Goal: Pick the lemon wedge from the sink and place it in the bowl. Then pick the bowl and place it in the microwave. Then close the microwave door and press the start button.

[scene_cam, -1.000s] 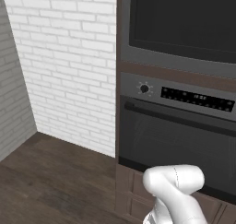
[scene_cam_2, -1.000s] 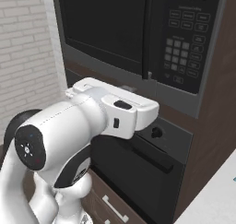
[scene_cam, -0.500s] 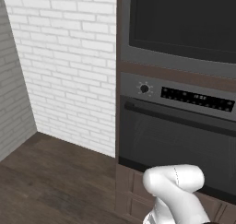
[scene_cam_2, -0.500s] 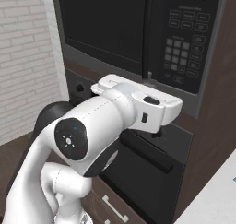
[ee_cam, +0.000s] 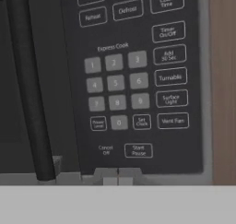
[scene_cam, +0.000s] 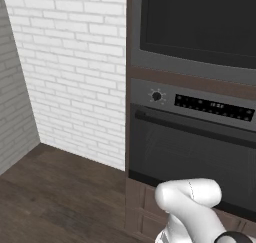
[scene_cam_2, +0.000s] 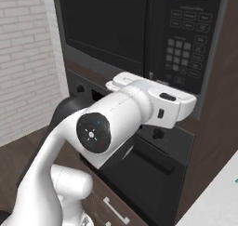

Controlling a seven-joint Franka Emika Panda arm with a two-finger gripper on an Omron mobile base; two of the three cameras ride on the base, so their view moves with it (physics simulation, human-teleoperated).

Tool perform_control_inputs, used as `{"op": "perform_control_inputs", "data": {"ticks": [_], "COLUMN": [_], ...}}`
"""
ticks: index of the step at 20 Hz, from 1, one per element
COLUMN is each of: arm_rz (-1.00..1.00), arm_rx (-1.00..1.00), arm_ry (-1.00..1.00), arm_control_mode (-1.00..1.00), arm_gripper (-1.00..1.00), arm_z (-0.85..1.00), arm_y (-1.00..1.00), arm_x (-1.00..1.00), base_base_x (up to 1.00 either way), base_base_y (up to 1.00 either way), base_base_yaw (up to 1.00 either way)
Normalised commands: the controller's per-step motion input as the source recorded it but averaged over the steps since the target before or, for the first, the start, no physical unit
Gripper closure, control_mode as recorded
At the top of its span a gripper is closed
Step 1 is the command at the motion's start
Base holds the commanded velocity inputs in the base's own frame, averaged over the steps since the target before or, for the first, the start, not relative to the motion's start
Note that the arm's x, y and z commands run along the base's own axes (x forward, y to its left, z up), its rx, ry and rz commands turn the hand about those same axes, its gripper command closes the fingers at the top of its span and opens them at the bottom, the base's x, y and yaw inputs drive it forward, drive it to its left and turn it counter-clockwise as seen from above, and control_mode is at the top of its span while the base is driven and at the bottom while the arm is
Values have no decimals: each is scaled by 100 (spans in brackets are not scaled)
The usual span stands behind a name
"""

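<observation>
Hand (ee_cam: pixel 118 180) clenched on nothing, held just below Start/Pause button (ee_cam: pixel 138 150) of microwave (scene_cam_2: pixel 186 39); microwave door (scene_cam_2: pixel 104 27) closed.

The white arm (scene_cam_2: pixel 116 122) reaches forward toward the microwave (scene_cam_2: pixel 139 34), whose microwave door (scene_cam_2: pixel 104 27) is closed. Its wrist sits just below the keypad (scene_cam_2: pixel 186 50), above the oven (scene_cam_2: pixel 148 169).

Glossy black microwave door (scene_cam_2: pixel 104 27), matt dark keypad (ee_cam: pixel 133 80), rough white brick wall (scene_cam: pixel 65 72), dark wood-grain floor (scene_cam: pixel 55 197).
</observation>
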Motion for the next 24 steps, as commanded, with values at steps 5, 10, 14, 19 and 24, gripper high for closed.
{"op": "perform_control_inputs", "data": {"ticks": [5,10,14,19,24], "arm_rz": [0,0,0,0,2], "arm_rx": [0,0,0,0,0], "arm_ry": [0,0,0,0,0], "arm_control_mode": [-100,-100,-100,-100,-100], "arm_gripper": [100,100,100,100,100], "arm_z": [-1,0,-2,-9,-10], "arm_y": [-1,-16,-18,-11,-27], "arm_x": [23,19,10,26,45], "base_base_x": [0,0,0,0,0], "base_base_y": [0,0,0,0,0], "base_base_yaw": [0,0,0,0,0]}}
